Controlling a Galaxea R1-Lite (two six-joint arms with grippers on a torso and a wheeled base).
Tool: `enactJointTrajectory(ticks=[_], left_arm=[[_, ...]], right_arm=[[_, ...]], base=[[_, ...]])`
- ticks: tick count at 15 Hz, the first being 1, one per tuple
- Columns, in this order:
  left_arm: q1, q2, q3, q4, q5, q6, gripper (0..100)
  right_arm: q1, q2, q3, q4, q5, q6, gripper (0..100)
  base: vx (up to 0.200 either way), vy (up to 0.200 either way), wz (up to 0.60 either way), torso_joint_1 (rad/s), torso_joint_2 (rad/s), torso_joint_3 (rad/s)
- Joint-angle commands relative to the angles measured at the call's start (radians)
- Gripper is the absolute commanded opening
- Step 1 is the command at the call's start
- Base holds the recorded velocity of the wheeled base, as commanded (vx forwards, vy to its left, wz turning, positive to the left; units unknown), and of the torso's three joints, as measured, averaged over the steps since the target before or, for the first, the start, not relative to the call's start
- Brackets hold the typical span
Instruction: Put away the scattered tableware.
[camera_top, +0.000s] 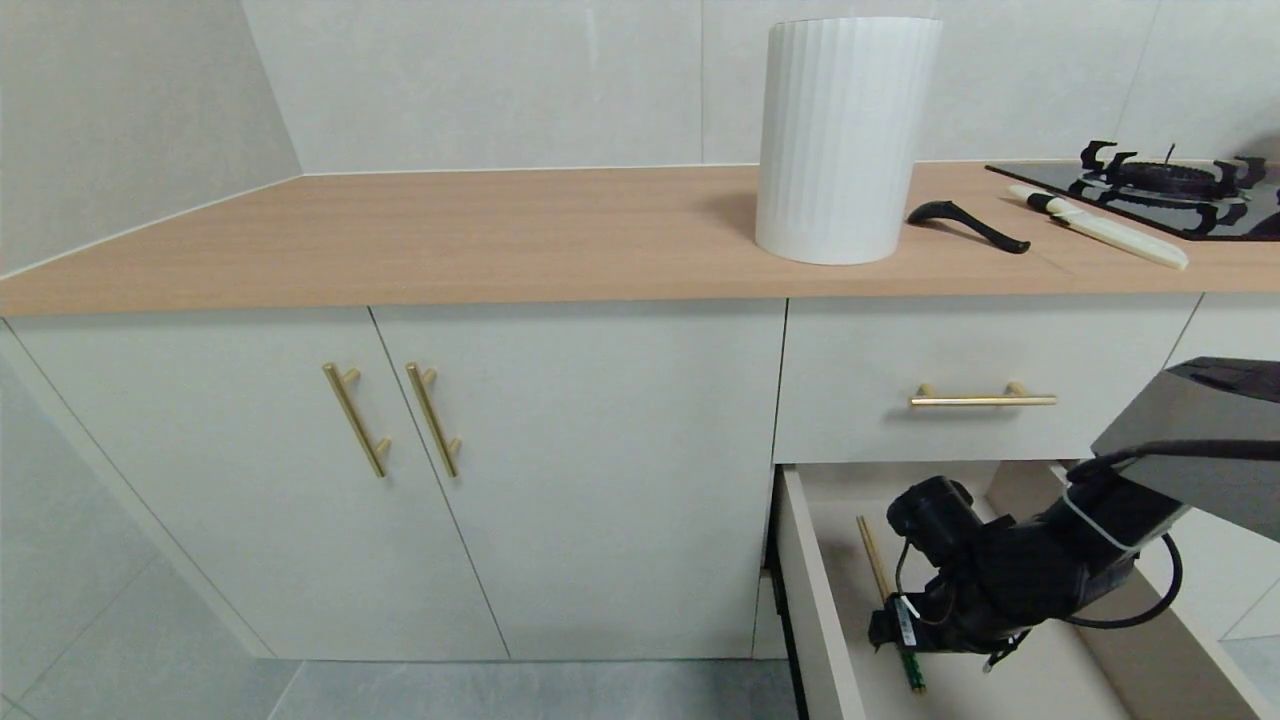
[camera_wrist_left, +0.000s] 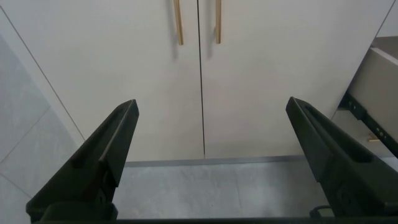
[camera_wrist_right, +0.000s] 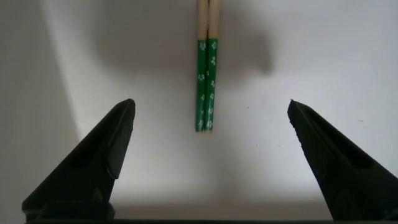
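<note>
Right jaws: spread wide, holding nothing. My right arm (camera_top: 1050, 570) is down inside the open lower drawer (camera_top: 810, 600).

Chopsticks (camera_wrist_right: 206, 87): a pair lying side by side and touching, flat on the drawer floor. In the right wrist view they sit on the midline between the jaws, just ahead of the tips and clear of both. Their long axis runs along my reach, front to back in the drawer, green patterned ends nearest me and plain wood ends toward the drawer's back. From the head view the wood ends (camera_top: 872, 558) show beyond the wrist, close to the drawer's left wall.

Left jaws: also spread wide and empty. They hang low in front of the double cupboard doors (camera_wrist_left: 249, 93), well apart from the drawer and from anything on the bench.

Judgement: the chopsticks look stowed, so this item needs nothing more than a straight lift out of the drawer.

Left on the bench (camera_top: 450, 240): a black spoon (camera_top: 965, 225) just right of the white ribbed container (camera_top: 845, 140), and a knife (camera_top: 1100, 228) beyond it by the hob (camera_top: 1160, 185). Both lie above the drawer on the right side, long axes slanting across the bench. My right arm is much the nearer one, and the spoon is the closer pick.
</note>
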Motion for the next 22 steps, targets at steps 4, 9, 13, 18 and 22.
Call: enactJointTrajectory(ticks=[4,9,13,18,22], left_arm=[[0.000,0.000,0.000,-0.001,0.000,0.000,100],[0.000,0.000,0.000,-0.001,0.000,0.000,100],[0.000,0.000,0.000,-0.001,0.000,0.000,100],[0.000,0.000,0.000,-0.001,0.000,0.000,100],[0.000,0.000,0.000,-0.001,0.000,0.000,100]], right_arm=[[-0.163,-0.346,0.047,0.006,0.004,-0.127,100],[-0.316,-0.566,0.002,0.141,0.093,-0.246,100],[-0.323,-0.629,-0.001,0.164,0.127,-0.261,100],[-0.326,-0.661,-0.001,0.164,0.153,-0.261,100],[-0.339,-0.662,-0.002,0.162,0.167,-0.261,100]], base=[[0.000,0.000,0.00,0.000,0.00,0.000],[0.000,0.000,0.00,0.000,0.00,0.000],[0.000,0.000,0.00,0.004,-0.04,-0.041],[0.000,0.000,0.00,0.044,-0.35,-0.329],[0.000,0.000,0.00,0.117,-0.49,-0.333]])
